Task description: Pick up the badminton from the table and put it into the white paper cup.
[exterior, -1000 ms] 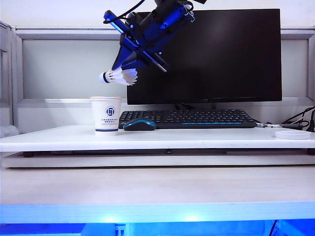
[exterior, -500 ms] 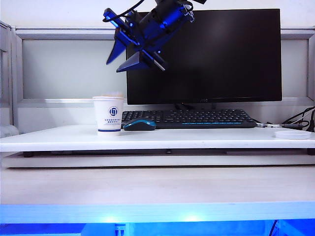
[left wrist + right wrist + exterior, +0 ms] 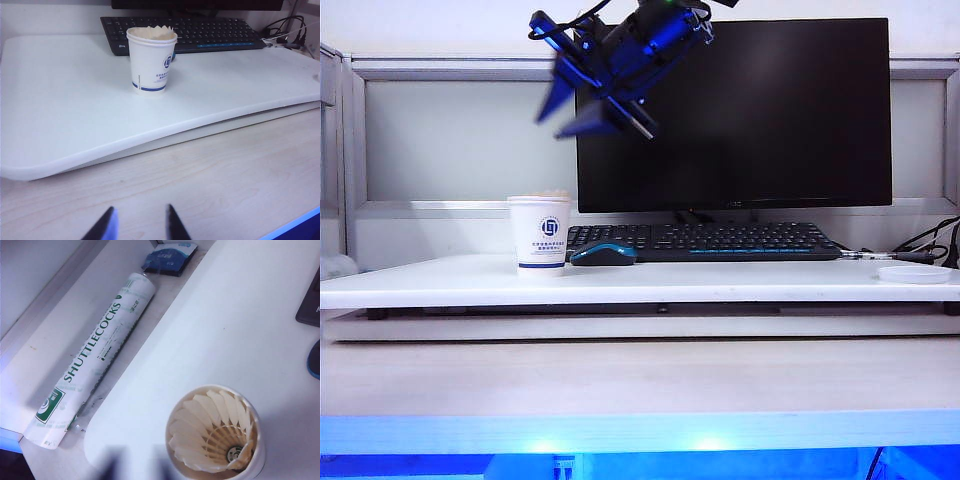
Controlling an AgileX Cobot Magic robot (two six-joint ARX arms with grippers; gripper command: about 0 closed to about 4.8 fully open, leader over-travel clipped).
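Observation:
The white paper cup (image 3: pixel 540 235) stands upright on the white table (image 3: pixel 720 282), left of the keyboard. The badminton (image 3: pixel 210 430) sits inside the cup (image 3: pixel 258 426), cork down, and only its feather tips (image 3: pixel 549 193) show above the rim. My right gripper (image 3: pixel 552 127) hangs high above the cup, blurred, its fingers apart with nothing between them; it shows blurred in its own wrist view (image 3: pixel 136 461). My left gripper (image 3: pixel 140 225) is open and empty over the wooden desk, well in front of the cup (image 3: pixel 150 65).
A blue-and-black mouse (image 3: pixel 603 254) lies right beside the cup, with a black keyboard (image 3: pixel 705 241) and monitor (image 3: pixel 740 110) behind. A shuttlecock tube (image 3: pixel 95 360) lies on the desk past the table's left end. A white disc (image 3: pixel 914 273) and cables (image 3: pixel 930 245) lie far right.
The badminton left the right gripper and dropped into the cup, which shifted slightly right. The right gripper's fingers spread apart, then narrowed a little, and tilted slightly upward.

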